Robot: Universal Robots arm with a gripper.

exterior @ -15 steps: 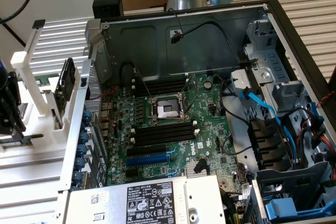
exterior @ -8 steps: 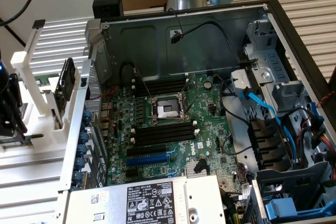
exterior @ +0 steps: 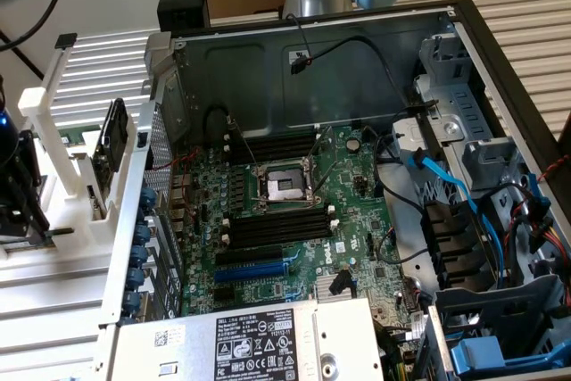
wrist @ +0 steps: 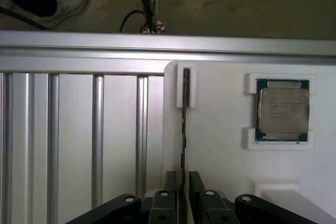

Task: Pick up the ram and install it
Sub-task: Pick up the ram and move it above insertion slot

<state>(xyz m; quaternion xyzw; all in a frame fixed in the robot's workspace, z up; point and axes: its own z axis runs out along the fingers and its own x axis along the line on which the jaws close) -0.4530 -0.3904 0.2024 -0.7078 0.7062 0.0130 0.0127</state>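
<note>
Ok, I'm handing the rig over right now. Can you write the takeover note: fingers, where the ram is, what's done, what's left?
Gripper: open, with its fingers on either side of the ram. It holds nothing.
Ram: stands on edge in the white holder. A processor sits in a pocket of the same holder.
Done: the gripper is lined up on the ram.
Left: the ram is not yet gripped, lifted or installed. The black memory slots on the motherboard look empty.
</note>
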